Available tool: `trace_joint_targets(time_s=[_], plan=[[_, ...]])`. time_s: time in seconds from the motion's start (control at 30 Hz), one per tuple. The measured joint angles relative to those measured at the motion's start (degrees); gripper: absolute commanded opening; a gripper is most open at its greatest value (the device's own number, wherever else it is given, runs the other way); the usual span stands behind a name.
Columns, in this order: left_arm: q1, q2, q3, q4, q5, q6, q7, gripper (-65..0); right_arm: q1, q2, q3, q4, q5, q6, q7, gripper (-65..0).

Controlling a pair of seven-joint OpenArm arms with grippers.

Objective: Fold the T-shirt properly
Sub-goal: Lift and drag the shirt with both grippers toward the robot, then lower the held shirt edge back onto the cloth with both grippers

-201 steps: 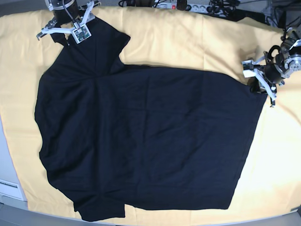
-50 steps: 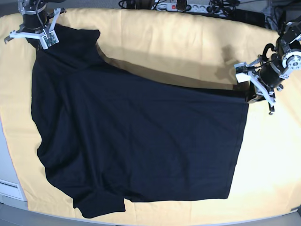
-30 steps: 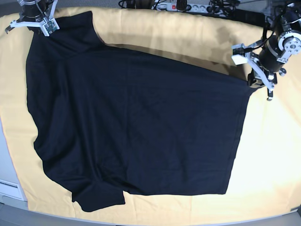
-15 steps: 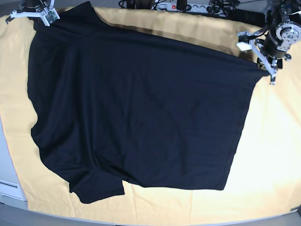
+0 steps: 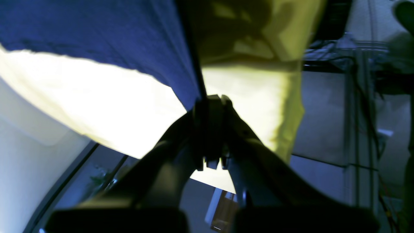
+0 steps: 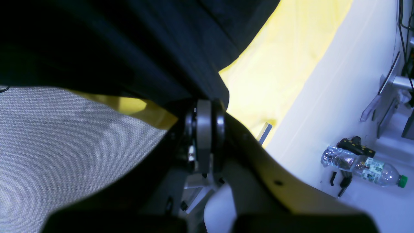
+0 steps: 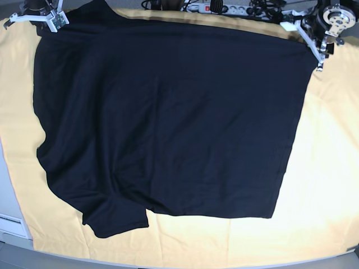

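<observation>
Yellow cloth (image 7: 331,168) covers the surface, and the T-shirt (image 7: 168,117) is spread over most of it. Left claw (image 7: 315,49) and right claw (image 7: 47,21) each pinch a far-edge corner, so the shirt's whole body lies toward the near edge from both.

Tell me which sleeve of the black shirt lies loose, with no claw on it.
The sleeve at the near left corner of the T-shirt in the base view. It lies on the yellow cloth; both claws pinch the far edge.
</observation>
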Motion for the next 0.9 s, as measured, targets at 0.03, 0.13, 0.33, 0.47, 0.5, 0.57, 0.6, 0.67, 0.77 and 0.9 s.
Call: trace_joint_targets(time_s=[0.03, 0.13, 0.33, 0.47, 0.5, 0.57, 0.6, 0.67, 0.77, 0.9], plan=[[0.57, 0.00, 0.00, 0.00, 0.09, -0.09, 0.07, -65.0, 0.00, 0.00, 0.00, 0.00, 0.00, 0.02, 0.00, -65.0], [1.14, -0.02, 0.00, 0.00, 0.07, -0.02, 0.24, -65.0, 0.00, 0.02, 0.02, 0.00, 0.57, 0.00, -0.04, -65.0], [4.42, -0.02, -0.02, 0.00, 0.09, 0.02, 1.55, -65.0, -0.68, 0.02, 0.00, 0.00, 3.13, 1.01, -2.58, -65.0], [7.80, -0.09, -0.15, 0.00, 0.50, 0.00, 1.68, -65.0, -3.10, 0.00, 0.00, 0.00, 3.13, 0.94, -2.60, -65.0], [8.17, -0.11, -0.15, 0.00, 0.72, 0.00, 1.73, -65.0, -3.61, 0.00, 0.00, 0.00, 3.13, 0.92, -2.58, -65.0], [8.20, -0.11, -0.15, 0.00, 1.68, 0.00, 1.95, -65.0, -4.13, 0.00, 0.00, 0.00, 3.10, -0.04, -2.56, -65.0], [8.17, -0.13, -0.15, 0.00, 2.60, 0.28, 1.97, -65.0, -4.11, 0.00, 0.00, 0.00, 2.86, -0.72, -2.51, -65.0], [8.22, -0.13, -0.15, 0.00, 5.38, 2.93, 1.97, -65.0, -4.09, 0.02, -0.07, 0.00, -0.87, -2.82, -0.94, -65.0], [8.13, -0.13, -0.15, 0.00, 12.92, 8.68, 2.03, -65.0, -4.04, 0.02, -0.04, 0.00, -4.70, -5.84, 0.68, -65.0], [8.04, -0.17, -0.79, -0.11, 24.72, 16.41, 1.95, -65.0, -0.55, 0.35, -0.04, 0.00, -5.51, -6.78, 3.63, -65.0]])
